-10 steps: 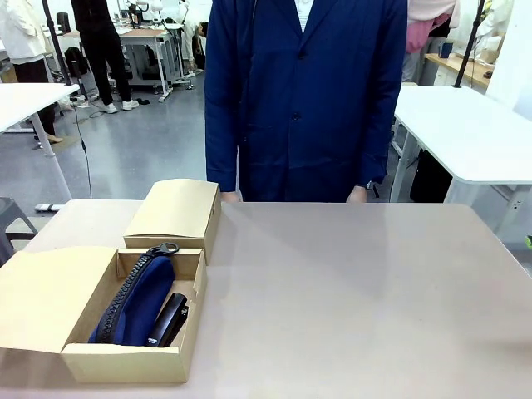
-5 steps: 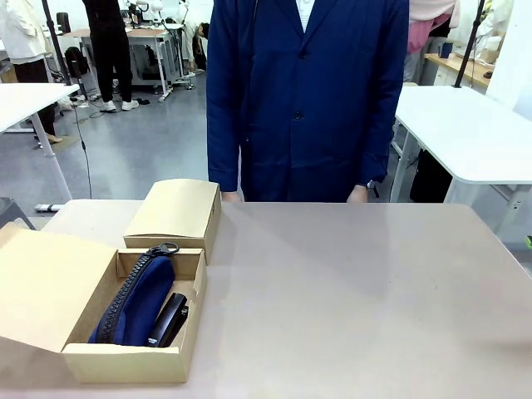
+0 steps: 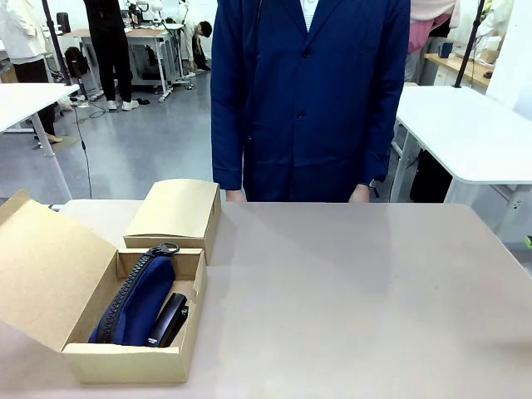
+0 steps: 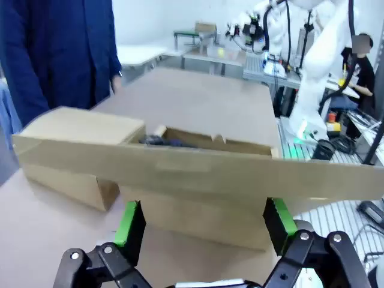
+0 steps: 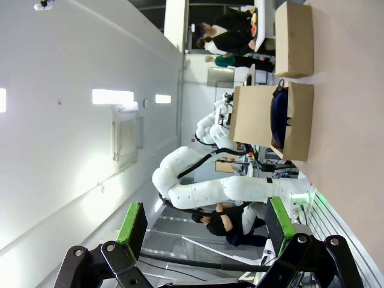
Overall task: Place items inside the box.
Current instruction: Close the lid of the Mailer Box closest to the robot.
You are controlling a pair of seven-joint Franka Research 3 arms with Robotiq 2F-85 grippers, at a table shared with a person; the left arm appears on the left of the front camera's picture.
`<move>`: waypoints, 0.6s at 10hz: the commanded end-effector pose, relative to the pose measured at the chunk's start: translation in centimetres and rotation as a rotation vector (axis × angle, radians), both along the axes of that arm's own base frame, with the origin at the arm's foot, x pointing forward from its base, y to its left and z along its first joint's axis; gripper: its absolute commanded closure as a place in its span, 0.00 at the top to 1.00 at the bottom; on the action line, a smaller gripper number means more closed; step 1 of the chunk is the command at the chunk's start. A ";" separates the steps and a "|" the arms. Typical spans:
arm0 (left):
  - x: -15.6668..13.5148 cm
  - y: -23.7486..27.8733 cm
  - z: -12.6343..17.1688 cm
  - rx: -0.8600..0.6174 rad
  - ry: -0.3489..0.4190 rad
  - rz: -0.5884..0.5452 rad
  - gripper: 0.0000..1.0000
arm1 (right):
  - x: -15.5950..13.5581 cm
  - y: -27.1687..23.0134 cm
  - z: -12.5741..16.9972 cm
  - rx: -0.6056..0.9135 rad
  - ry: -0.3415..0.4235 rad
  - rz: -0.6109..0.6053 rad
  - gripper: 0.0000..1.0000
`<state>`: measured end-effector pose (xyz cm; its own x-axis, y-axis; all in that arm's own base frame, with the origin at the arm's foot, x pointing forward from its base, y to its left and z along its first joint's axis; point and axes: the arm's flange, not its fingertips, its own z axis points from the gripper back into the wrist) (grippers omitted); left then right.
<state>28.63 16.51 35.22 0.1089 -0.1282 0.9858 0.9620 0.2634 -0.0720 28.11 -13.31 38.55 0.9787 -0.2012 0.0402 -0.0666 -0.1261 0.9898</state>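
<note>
Just ahead of the left hand, whose fingers are standing spread with nothing between them, the flap of the box is rising; a second ago it was sticking out roughly level above the desk. The pencil case and stapler are sitting inside, beyond the flap. Packing looks finished, so closing seems underway. The right hand is hanging spread, well away.
</note>
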 end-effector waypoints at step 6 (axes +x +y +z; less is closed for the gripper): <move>-4.8 -16.6 -2.2 0.136 -0.169 0.058 1.00 | 0.3 0.0 0.3 0.012 -0.018 -0.005 1.00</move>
<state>35.30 10.75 36.22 -0.0001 -0.2324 0.9726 0.9551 0.2883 0.0689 28.11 -13.32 38.55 0.9787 -0.2012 0.0398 -0.0662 -0.1262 0.9898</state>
